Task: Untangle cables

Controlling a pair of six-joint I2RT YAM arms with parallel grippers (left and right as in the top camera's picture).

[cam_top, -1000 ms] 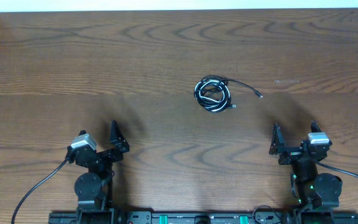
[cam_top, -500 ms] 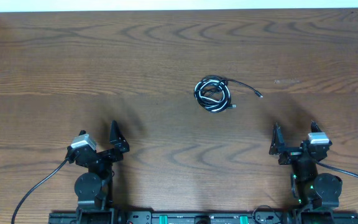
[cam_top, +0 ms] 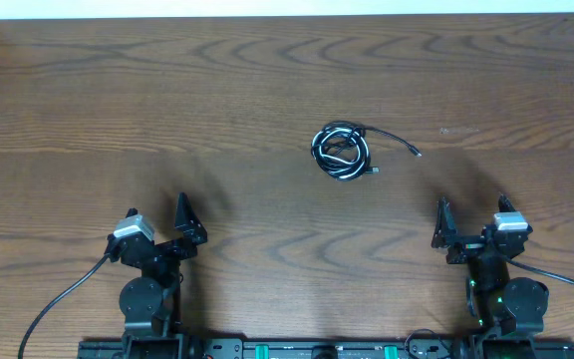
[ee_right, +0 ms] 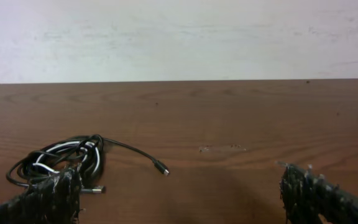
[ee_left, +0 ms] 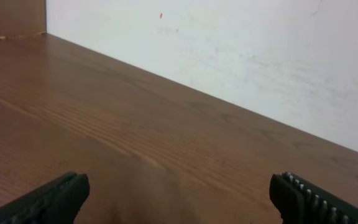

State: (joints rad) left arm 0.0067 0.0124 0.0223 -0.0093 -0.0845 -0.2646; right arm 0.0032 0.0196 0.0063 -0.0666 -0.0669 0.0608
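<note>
The cables [cam_top: 342,152] lie in one small coiled bundle of black and white cord on the wooden table, right of centre. One black end with a small plug [cam_top: 416,152] trails out to the right. In the right wrist view the bundle [ee_right: 58,157] sits at the lower left, partly behind my left fingertip, and the loose plug [ee_right: 161,168] points right. My right gripper [cam_top: 469,223] stands open near the front edge, well short of the bundle. My left gripper [cam_top: 157,225] is open at the front left, with only bare wood between its fingertips [ee_left: 51,198].
A pale wall runs along the table's far edge [cam_top: 287,17]. A small light scuff [cam_top: 444,131] marks the wood to the right of the bundle. Both arm bases and their thick black wires [cam_top: 63,299] sit along the front edge.
</note>
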